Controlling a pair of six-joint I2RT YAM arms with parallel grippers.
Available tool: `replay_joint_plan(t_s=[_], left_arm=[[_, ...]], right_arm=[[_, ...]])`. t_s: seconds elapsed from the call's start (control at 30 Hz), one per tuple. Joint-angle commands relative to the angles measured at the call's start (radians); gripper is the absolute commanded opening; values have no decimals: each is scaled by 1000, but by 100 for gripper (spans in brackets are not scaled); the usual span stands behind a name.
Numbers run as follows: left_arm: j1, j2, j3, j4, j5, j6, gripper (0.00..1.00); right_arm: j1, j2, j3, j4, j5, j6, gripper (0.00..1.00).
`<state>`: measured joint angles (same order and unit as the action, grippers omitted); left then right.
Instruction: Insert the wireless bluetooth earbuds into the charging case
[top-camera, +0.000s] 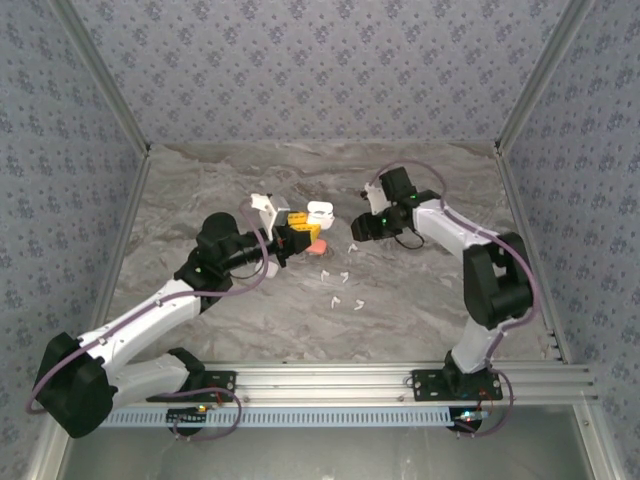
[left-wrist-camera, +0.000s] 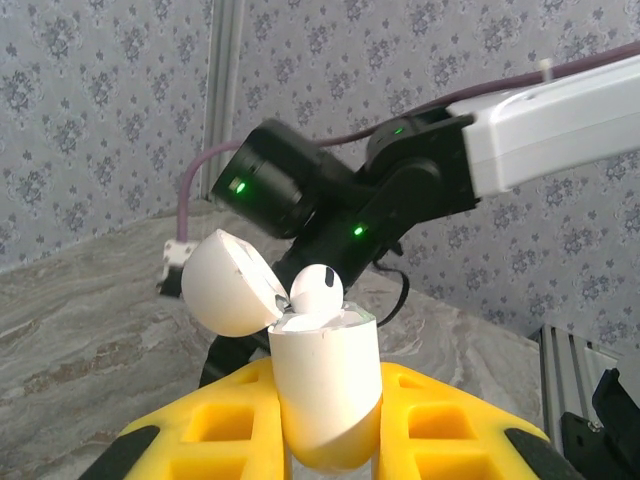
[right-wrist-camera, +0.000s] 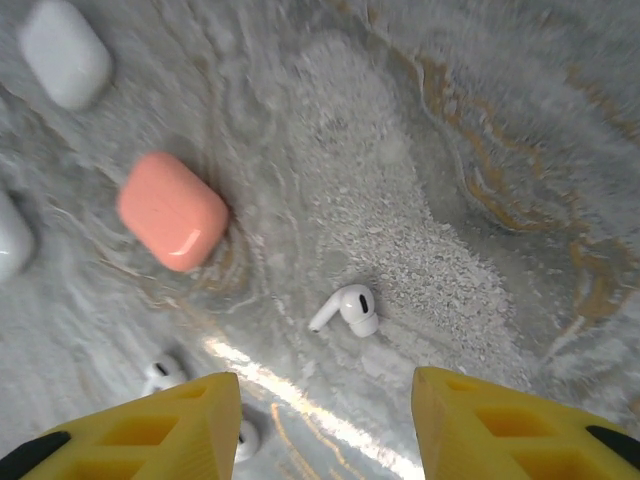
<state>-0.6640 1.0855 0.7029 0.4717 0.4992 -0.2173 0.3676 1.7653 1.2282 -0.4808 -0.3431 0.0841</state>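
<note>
Left gripper (top-camera: 300, 226) is clamped tight on the rounded white plastic charging case (left-wrist-camera: 325, 385), holding it up off the grey marble-pattern table (right-wrist-camera: 480, 150) with the hinged white lid (left-wrist-camera: 228, 285) flipped open. One white stemmed earbud (left-wrist-camera: 317, 288) pokes out the top. It looks about half seated, but it's hard to be sure from this angle. Right gripper (right-wrist-camera: 325, 425) has its yellow fingers spread with nothing between them, hovering over a loose white earbud (right-wrist-camera: 348, 308) lying on the table. A coral-pink rounded case (right-wrist-camera: 172, 210) sits near it, and a few more tiny white earbuds (top-camera: 342, 276) lie closer to the arm bases.
</note>
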Motion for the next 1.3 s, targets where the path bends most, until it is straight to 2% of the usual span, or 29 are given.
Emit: replay_joint_plan(t_s=[0.0, 0.23, 0.63, 1.27], left_arm=[[-5, -26, -2, 16, -13, 14, 10], [-6, -33, -6, 5, -14, 10, 10], [-5, -39, -14, 7, -19, 5, 10], [-5, -18, 0, 10, -15, 4, 10]], right_arm=[[13, 81, 40, 28, 25, -42, 49], [44, 193, 83, 39, 33, -64, 46], [71, 253, 116, 22, 51, -80, 39], [60, 198, 49, -32, 64, -109, 30]])
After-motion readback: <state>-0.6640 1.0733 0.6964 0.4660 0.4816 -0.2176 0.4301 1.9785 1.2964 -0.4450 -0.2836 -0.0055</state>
